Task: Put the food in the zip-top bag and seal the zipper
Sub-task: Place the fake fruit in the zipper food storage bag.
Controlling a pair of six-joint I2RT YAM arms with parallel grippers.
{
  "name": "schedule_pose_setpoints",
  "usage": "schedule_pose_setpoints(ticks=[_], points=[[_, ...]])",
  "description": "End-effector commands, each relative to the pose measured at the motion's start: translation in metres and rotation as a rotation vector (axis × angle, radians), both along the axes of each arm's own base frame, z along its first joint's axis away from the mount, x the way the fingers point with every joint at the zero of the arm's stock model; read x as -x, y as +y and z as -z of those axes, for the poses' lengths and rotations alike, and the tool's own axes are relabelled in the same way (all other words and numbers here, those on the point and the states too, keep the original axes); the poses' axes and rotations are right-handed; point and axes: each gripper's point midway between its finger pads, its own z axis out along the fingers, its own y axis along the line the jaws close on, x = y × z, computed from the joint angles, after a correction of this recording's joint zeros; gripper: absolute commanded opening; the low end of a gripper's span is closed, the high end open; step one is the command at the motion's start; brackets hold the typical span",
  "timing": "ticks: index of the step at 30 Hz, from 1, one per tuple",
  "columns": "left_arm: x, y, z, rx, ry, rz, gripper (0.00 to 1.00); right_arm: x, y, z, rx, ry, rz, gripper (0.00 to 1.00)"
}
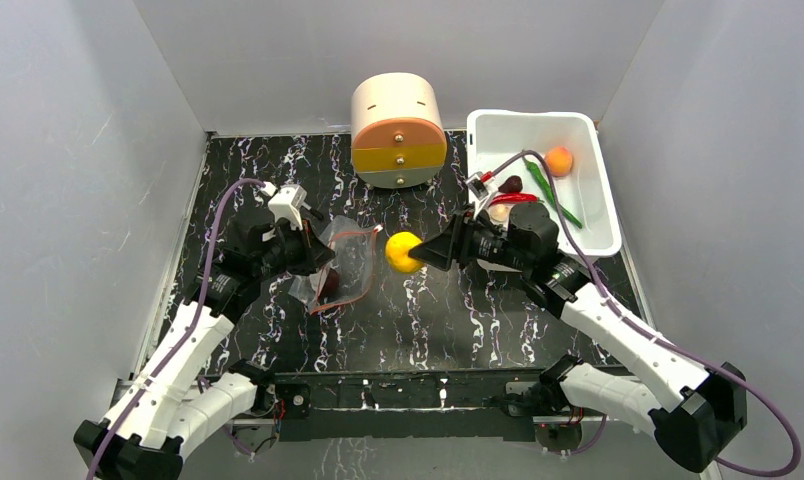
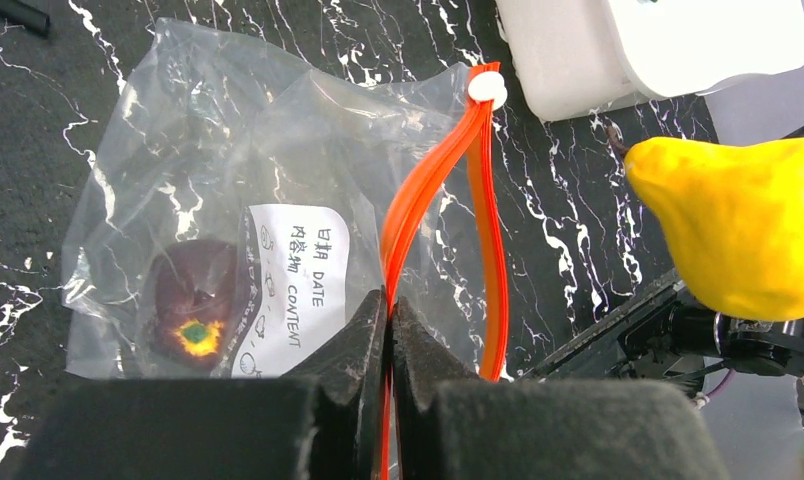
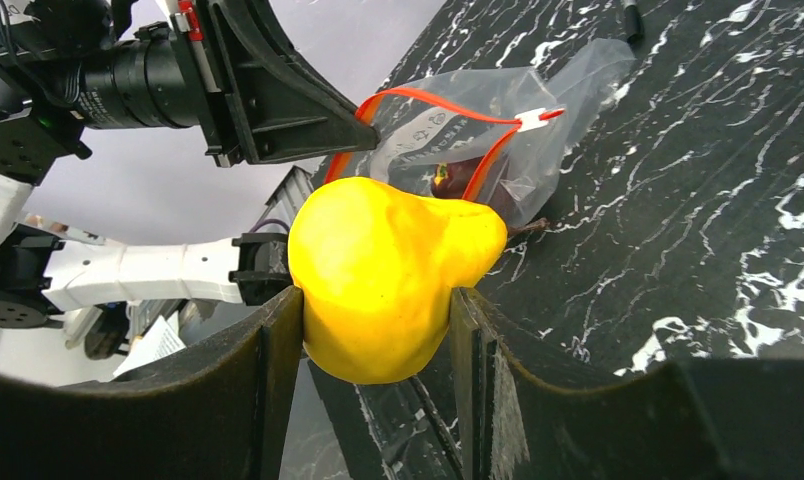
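Pinching the zipper [image 2: 499, 250], the left tool [image 2: 388, 300] props the zip-top bag [image 2: 208, 130] open. The right tool [image 3: 378, 300] grips the pear [image 3: 388, 240] for insertion.

Left wrist view: pear [image 2: 748, 225] cut off at rt edge, white tub [image 2: 658, 50] by top edge; zipper [image 2: 499, 260] lower end hidden btwn left gripper [image 2: 388, 305] fingers. Right wrist view: maroon piece [image 3: 456, 178] mostly behind pear, only top showing.

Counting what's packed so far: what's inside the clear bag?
One dark maroon piece lies inside the bag, beside its white label. Anything under the label or the left gripper is hidden.
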Motion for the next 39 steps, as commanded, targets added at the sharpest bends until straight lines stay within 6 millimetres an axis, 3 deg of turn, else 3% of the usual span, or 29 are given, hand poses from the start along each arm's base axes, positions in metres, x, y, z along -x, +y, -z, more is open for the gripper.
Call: schedule_pose_setpoints(ticks=[1, 12, 17, 23, 27, 39], points=[[0.003, -0.001, -0.014, 0.000, -0.004, 0.018, 0.00, 0.008, 0.019, -0.028, -0.093, -0.065, -0.058, 0.43], [0.008, -0.011, -0.028, 0.056, -0.023, 0.063, 0.00, 0.044, 0.066, -0.049, -0.170, -0.055, -0.216, 0.43], [0.017, -0.012, -0.030, 0.061, -0.038, 0.101, 0.00, 0.043, 0.074, -0.033, -0.151, -0.009, -0.199, 0.43], [0.021, -0.014, -0.034, 0.069, -0.037, 0.125, 0.00, 0.049, 0.083, -0.036, -0.195, -0.003, -0.260, 0.44], [0.021, -0.014, -0.037, 0.070, -0.050, 0.130, 0.00, 0.046, 0.086, -0.028, -0.172, 0.015, -0.258, 0.45], [0.032, -0.024, -0.057, 0.127, -0.070, 0.207, 0.00, 0.027, 0.090, 0.015, -0.030, 0.092, -0.178, 0.51]])
